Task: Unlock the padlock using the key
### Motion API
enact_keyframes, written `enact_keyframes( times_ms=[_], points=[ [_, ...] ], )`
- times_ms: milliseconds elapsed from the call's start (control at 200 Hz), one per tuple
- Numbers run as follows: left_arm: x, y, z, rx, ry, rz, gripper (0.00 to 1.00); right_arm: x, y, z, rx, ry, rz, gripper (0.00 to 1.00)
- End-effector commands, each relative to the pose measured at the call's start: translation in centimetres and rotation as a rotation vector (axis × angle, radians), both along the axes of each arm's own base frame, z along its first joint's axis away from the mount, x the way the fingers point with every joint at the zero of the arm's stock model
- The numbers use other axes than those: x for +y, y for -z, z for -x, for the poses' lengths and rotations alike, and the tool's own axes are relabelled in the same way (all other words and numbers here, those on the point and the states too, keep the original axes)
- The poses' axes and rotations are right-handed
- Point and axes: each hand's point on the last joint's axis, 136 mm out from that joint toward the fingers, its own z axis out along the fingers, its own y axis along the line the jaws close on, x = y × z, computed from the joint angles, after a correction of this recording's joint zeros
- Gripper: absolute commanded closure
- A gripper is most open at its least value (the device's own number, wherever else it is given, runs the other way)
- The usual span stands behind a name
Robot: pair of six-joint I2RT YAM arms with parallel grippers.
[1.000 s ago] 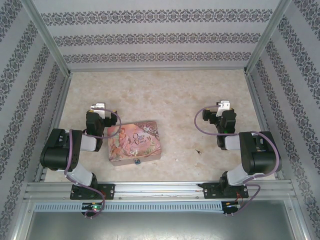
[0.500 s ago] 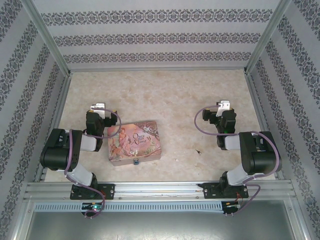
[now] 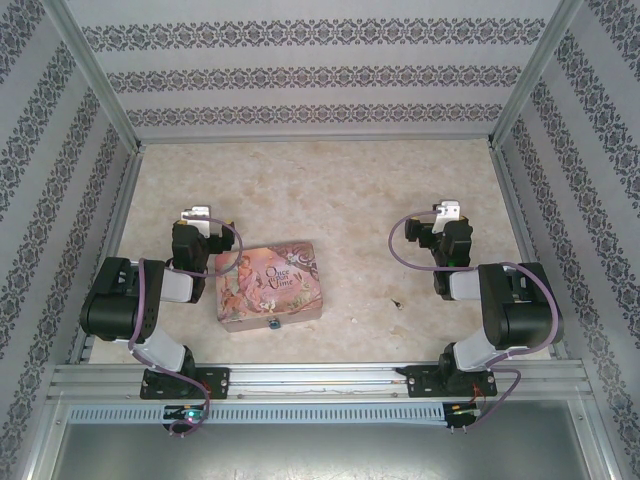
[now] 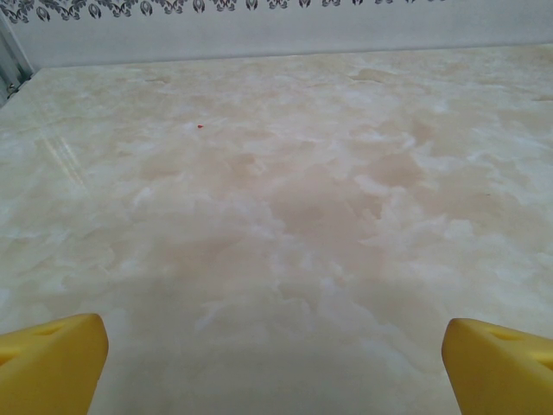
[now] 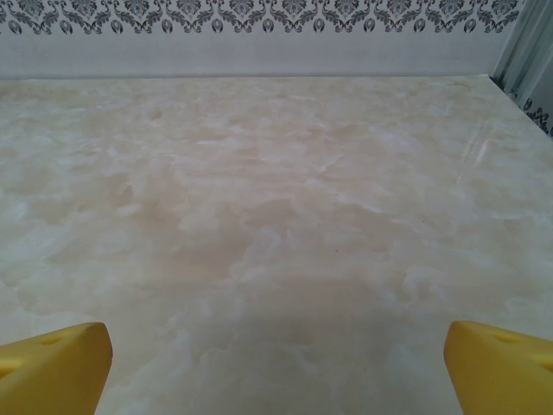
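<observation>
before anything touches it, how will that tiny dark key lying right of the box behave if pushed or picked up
The key looks tiny, thin and flat on the glossy table, so it is probably light and stiff, and may skid if nudged. Lying that low, it could be hard to pinch.

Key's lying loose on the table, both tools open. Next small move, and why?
Probably swing the right tool round toward the key: it lies on the table right of the pink box, and that tool is open, empty and pointing away.
</observation>
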Motion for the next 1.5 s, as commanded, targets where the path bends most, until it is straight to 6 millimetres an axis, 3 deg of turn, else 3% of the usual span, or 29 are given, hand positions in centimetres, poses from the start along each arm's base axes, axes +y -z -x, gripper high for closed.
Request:
enact_keyframes(
  times_ms=[0,440,580,759,969,1289,1494],
  points=[
    [0.6,-1.8,0.7,-0.060,-0.027,0.011,0.01,0.2,-1.4,-0.4,-0.028,0.000,-0.005,0.02],
    [4.0,-9.6,3.9,-0.053,-0.261,0.082,0.01,-1.0,-4.9,2.1,0.042,0.108,-0.095,0.02],
    [2.0,-11.4,5.5,0.016,-0.185,0.199,0.01,1.8,-7.1,3.5,0.056,-0.004,-0.263,0.02],
    [-0.9,-11.5,8.6,0.139,-0.117,0.431,0.01,5.0,-8.0,5.3,0.145,-0.082,-0.487,0.02],
    [-3.2,-10.2,11.6,0.353,-0.099,0.577,0.01,11.8,-8.2,7.4,0.333,-0.281,-0.644,0.01],
    [-4.5,-7.5,14.3,0.521,-0.111,0.664,0.01,23.7,-7.4,10.4,0.576,-0.592,-0.549,0.02],
    [-5.6,-4.5,15.6,0.599,-0.126,0.759,0.01,29.3,-5.5,12.3,0.722,-0.719,-0.482,0.02]
  ],
)
